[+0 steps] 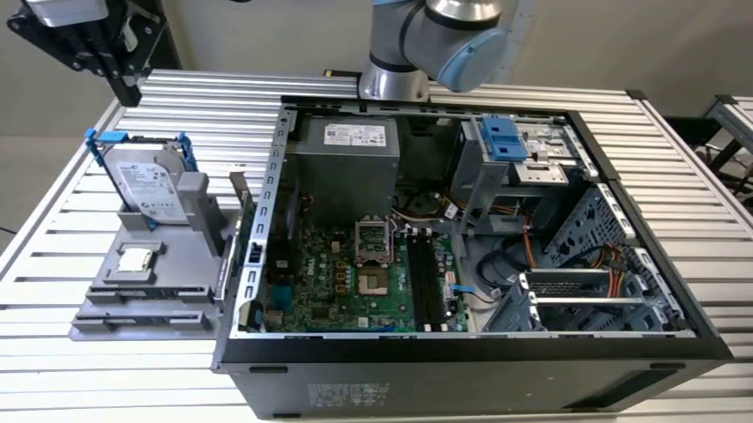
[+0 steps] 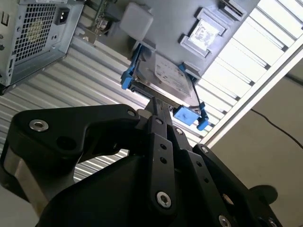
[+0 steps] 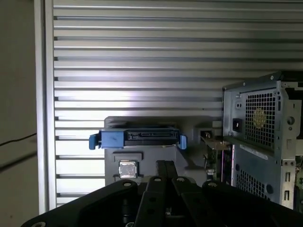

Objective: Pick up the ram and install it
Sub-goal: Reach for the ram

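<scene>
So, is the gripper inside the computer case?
No, in the exterior view the gripper hangs over the slatted table, outside the computer case.

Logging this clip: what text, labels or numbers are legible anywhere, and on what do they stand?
No text is legible.
Label on the hard drive: print too small to read.
Sticker on the power supply: too small to read.
Sticker on the front of the computer case: blurred.
</scene>
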Robot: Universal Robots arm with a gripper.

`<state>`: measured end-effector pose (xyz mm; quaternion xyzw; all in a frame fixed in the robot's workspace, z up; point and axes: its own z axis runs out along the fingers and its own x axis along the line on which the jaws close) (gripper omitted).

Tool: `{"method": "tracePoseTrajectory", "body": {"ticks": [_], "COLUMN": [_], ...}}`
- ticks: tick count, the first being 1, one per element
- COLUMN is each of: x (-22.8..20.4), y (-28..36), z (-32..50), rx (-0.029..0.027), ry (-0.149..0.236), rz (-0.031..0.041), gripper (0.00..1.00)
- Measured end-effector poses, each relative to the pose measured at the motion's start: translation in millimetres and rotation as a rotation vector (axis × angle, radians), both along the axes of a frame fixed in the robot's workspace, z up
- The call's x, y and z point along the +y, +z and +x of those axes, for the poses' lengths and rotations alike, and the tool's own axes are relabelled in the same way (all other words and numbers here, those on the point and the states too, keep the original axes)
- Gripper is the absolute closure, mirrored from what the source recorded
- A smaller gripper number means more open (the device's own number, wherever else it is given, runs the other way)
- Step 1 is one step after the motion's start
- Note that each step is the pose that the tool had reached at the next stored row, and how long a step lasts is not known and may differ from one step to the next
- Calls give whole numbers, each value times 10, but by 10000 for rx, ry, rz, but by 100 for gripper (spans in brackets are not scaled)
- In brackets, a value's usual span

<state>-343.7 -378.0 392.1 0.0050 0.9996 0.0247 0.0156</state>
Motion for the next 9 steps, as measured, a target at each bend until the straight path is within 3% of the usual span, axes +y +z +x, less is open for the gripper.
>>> {"method": "tracePoseTrajectory", "body": {"ticks": [9], "x": [11], "y": [-1], "z": [-183], "rx": [-1], "ry": [23], "rz": [0], "gripper": [100]}}
